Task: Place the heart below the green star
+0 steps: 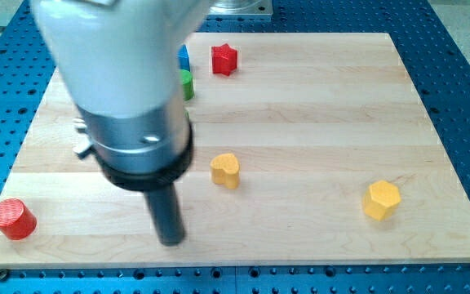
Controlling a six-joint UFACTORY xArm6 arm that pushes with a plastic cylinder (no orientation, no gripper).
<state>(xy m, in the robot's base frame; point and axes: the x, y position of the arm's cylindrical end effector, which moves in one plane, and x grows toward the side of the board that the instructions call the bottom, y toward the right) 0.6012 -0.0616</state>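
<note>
Now we've got our tip [171, 240] down near the board's [317, 122] bottom edge, left of centre, touching no block. No gripper on this rig, just the rod, so nothing's clenched or held. Yellow heart [225, 170] sits just up and to the right of our tip, close but apart. Green block [187, 84], shape mostly hidden by our arm, is near the top, w/ a blue block [184, 56] right above it and a red star [224, 59] beside. Yellow hexagon [381, 200] is lower right. Red cylinder [13, 219] is at the bottom-left corner.
</note>
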